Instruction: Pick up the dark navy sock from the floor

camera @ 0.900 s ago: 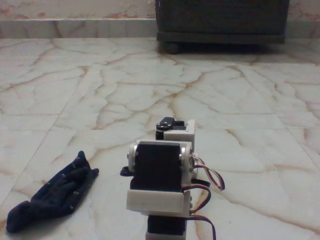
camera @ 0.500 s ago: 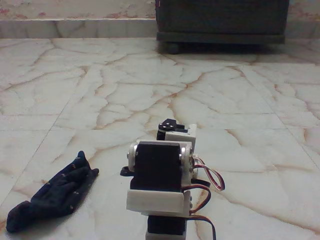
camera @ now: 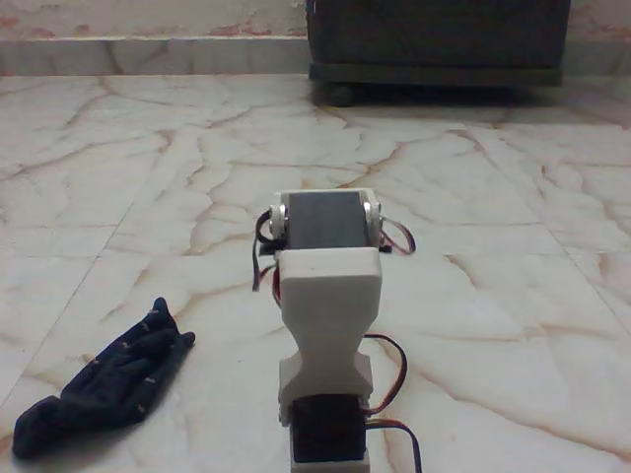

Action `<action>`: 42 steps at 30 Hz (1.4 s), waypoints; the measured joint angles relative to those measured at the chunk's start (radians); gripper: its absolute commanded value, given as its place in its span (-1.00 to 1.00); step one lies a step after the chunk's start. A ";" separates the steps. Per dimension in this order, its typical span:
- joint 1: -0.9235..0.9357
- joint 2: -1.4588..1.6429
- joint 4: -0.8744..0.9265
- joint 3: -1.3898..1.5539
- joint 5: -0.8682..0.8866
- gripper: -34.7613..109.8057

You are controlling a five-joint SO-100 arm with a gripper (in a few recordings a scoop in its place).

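Left of the arm (camera: 328, 325) (well apart): dark navy sock (camera: 104, 379).

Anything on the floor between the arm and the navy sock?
Nothing visible. The dark navy sock lies alone at lower left on bare floor, with open tile between it and the arm. The cabinet stands far behind.

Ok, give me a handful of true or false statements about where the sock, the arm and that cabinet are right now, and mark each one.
1. The dark navy sock lies on the floor, left of the arm in the fixed view. True.
2. The arm is touching the sock. False: bare tile separates them.
3. A dark wooden cabinet stands at the far wall. True.
4. The sock hangs off the floor. False: it lies flat.
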 measured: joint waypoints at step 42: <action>-0.497 -1.094 0.497 -1.085 0.568 -0.36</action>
